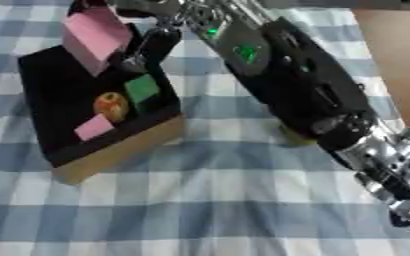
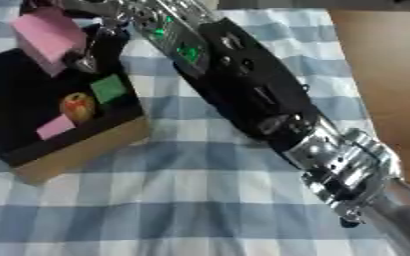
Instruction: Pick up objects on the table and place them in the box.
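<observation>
At the upper left of the frame the right hand point(image 1: 152, 42) has its fingers curled around a big pink block point(image 1: 95, 37), holding it tilted over the far end of the box point(image 1: 112, 150). So this looks like the placing step; next the block wants lowering into the dark interior, then letting go. Already lying inside, lower down, are a green block point(image 1: 142, 89), a round orange-yellow piece point(image 1: 111, 106) and a small pink block point(image 1: 94, 127). The forearm point(image 1: 296, 85) crosses the checked cloth point(image 1: 208, 200) diagonally and hides whatever lies under it. No left hand shows.
</observation>
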`<move>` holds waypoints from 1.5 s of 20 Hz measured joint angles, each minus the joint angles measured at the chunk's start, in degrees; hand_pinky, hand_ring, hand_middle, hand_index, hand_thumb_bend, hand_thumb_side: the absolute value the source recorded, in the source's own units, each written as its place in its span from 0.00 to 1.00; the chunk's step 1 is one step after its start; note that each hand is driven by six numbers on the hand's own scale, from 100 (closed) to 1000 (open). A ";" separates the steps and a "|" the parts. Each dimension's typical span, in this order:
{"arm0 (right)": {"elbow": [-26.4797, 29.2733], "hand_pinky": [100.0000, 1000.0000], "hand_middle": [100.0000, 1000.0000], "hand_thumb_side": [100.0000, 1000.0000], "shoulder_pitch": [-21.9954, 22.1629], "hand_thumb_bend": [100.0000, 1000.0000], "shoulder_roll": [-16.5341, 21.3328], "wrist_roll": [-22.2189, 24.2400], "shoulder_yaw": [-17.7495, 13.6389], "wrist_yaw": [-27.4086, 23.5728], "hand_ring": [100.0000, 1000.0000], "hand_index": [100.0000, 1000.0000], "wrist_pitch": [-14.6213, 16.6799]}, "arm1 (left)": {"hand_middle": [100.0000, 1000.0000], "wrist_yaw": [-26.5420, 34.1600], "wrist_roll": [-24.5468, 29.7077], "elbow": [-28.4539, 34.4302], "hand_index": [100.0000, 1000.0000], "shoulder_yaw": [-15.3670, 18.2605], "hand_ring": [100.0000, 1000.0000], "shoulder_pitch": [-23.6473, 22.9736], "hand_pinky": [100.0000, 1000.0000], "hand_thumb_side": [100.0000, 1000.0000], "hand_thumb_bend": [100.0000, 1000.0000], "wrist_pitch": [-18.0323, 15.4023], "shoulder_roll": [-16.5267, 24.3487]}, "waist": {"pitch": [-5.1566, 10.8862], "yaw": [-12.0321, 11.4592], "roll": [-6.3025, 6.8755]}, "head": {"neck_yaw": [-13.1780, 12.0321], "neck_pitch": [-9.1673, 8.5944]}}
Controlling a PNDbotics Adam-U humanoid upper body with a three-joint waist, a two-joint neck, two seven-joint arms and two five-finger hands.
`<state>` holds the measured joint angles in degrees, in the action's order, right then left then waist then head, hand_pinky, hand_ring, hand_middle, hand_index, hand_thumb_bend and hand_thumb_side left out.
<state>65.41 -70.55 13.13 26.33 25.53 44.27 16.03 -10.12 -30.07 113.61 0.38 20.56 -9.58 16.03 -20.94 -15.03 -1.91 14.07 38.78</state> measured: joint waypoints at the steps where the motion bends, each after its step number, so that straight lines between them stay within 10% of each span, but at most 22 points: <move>1: -1.79 0.86 0.57 0.00 0.04 0.00 -0.90 -0.78 -0.45 1.44 0.79 0.73 0.81 | 0.66 0.06 0.19 0.00 0.79 -0.16 0.75 0.42 0.77 0.70 0.34 -0.20 -0.02 | -0.14 -0.25 0.00 | 0.20 -0.08; 13: -11.66 0.92 0.83 0.12 0.56 0.13 -4.35 -3.98 -3.98 12.53 0.91 0.93 10.88 | 0.66 1.01 1.35 0.00 0.79 -0.87 0.75 1.91 0.77 0.70 0.34 -0.49 -0.52 | -0.74 -1.27 -0.37 | 0.63 -0.32; 30: -3.62 0.94 0.86 0.01 -0.11 0.19 -3.44 -2.81 -4.66 7.80 0.93 0.96 6.75 | 0.66 1.16 1.86 0.00 0.79 -1.02 0.75 1.51 0.76 0.71 0.34 0.14 -0.57 | -0.74 -0.40 -0.37 | 0.08 -0.30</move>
<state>61.79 -70.66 9.68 23.52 20.87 52.07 22.78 -8.96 -28.20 113.61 -0.64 22.07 -9.45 15.47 -21.68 -15.43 -2.27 14.14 38.48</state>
